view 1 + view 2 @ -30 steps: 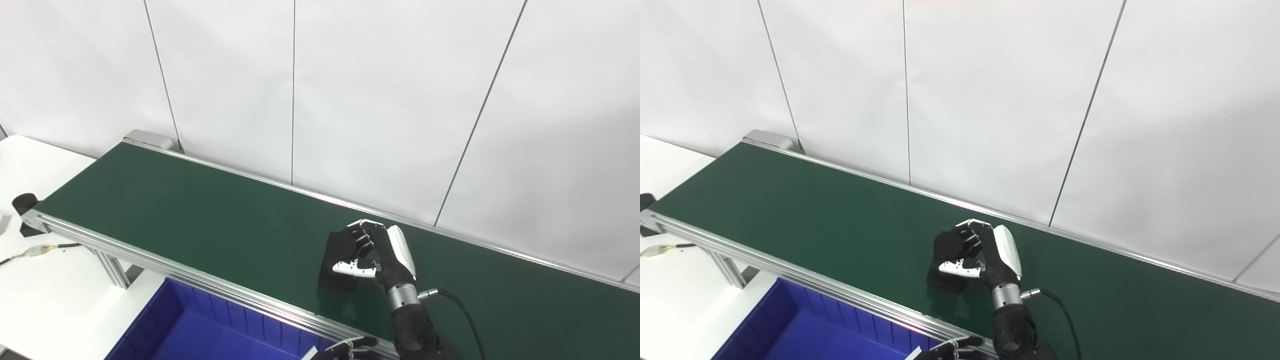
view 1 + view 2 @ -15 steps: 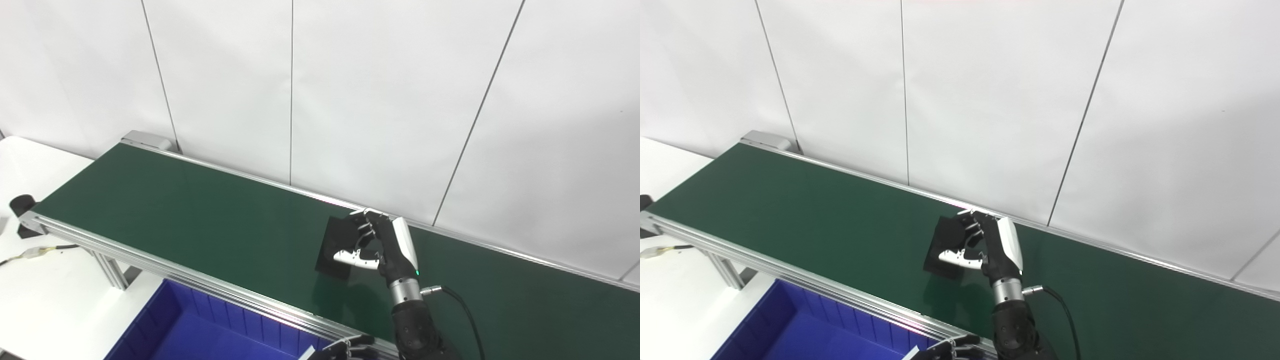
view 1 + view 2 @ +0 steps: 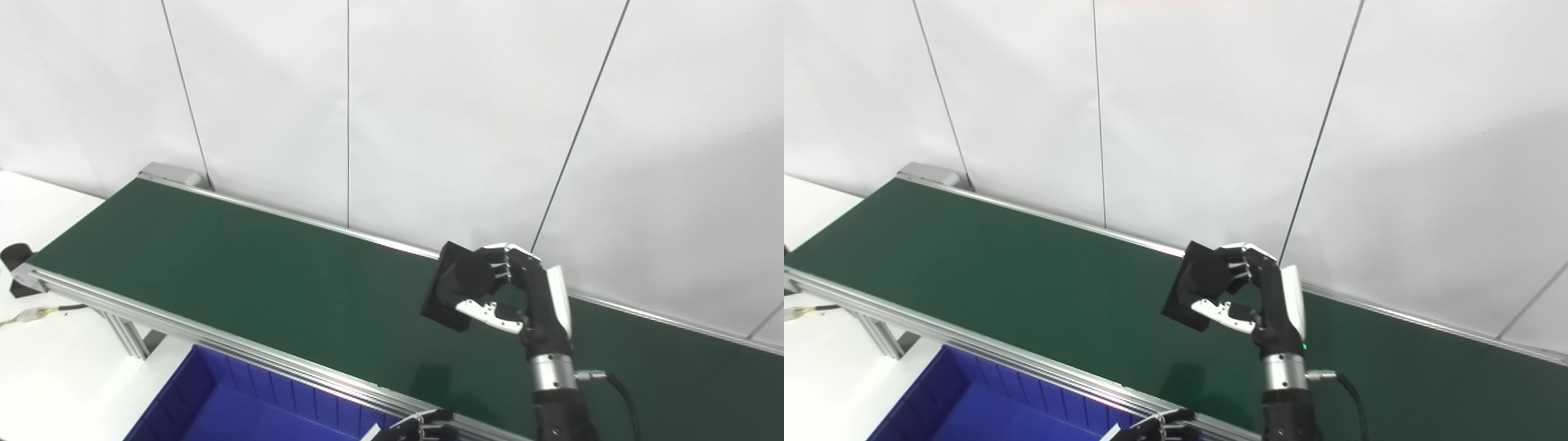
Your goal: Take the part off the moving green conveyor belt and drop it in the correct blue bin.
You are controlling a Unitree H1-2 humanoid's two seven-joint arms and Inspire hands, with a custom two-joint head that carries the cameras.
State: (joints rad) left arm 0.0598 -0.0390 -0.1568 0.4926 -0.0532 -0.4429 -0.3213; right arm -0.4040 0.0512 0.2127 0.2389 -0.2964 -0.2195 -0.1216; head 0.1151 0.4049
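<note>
A black part (image 3: 452, 286) with a flat base and a thick round cylinder on it is held tilted in the air above the green conveyor belt (image 3: 245, 275), pinched between the fingers (image 3: 496, 269) and thumb of the robot's right hand (image 3: 520, 294), clear of the belt surface. The belt runs along a white panelled wall (image 3: 429, 110). A blue bin (image 3: 202, 404) sits below the belt's near rail. Only the fingertips of the left hand (image 3: 419, 430) show at the bottom edge; whether it is open or clenched cannot be told.
</note>
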